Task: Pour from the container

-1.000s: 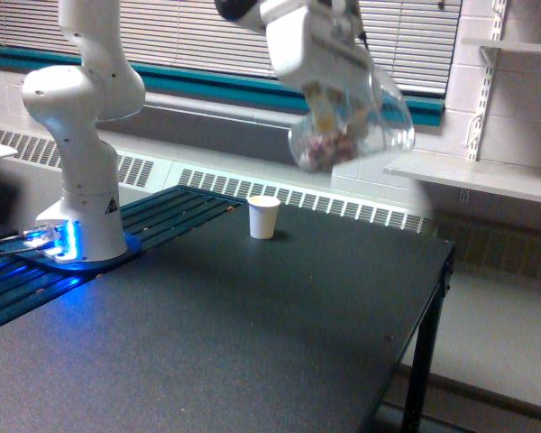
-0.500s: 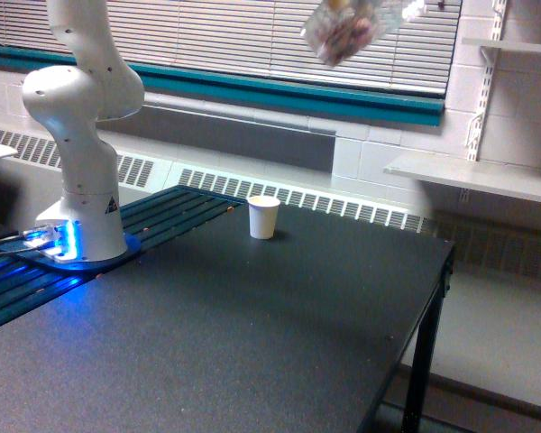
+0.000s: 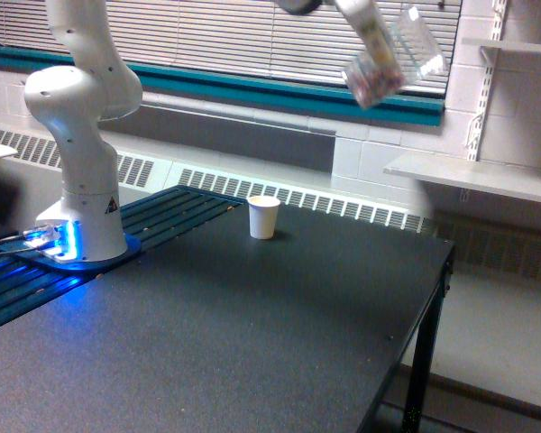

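**Container held high, off target**

The container (image 3: 392, 59) hangs tilted near the top of the exterior view, well above the table (image 3: 252, 325) and toward the view's right of the paper cup (image 3: 263, 217). Pinkish bits sit at its lower end. For a clean pour, the spout likely needs lowering and centring over the cup before tipping further. The arm (image 3: 81, 135) reaches overhead; the gripper is partly out of frame, but it is holding the container in the air.

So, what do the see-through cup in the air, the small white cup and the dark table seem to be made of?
The clear measuring cup looks like glossy transparent plastic: blinds and pinkish bits show through its wall. The small white cup looks like matte paper, opaque and without shine, though thin plastic is possible. The dark table has a dull, faintly speckled black top, perhaps laminate; I cannot tell for sure.
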You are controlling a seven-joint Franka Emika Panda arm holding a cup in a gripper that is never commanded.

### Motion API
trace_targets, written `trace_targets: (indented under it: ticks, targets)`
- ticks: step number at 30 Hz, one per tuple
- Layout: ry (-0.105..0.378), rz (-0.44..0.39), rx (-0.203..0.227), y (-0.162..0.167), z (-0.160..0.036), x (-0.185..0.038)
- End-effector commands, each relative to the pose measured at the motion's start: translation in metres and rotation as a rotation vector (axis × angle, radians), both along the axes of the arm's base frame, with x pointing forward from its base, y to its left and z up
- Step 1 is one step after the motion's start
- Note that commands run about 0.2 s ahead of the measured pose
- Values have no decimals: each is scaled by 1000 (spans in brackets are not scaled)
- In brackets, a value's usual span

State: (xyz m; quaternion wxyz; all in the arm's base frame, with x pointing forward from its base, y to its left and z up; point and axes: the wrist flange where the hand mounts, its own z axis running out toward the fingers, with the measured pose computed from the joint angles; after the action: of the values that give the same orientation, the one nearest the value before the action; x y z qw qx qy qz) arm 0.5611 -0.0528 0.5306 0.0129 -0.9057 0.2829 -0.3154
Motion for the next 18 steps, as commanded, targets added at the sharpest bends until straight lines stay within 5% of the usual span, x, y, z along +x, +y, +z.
trace_targets:
  ticks: [1, 18]
  targets:
    - [9, 123, -35, 57, -13, 4]
    - [26, 340, -29, 178, -38, -15]
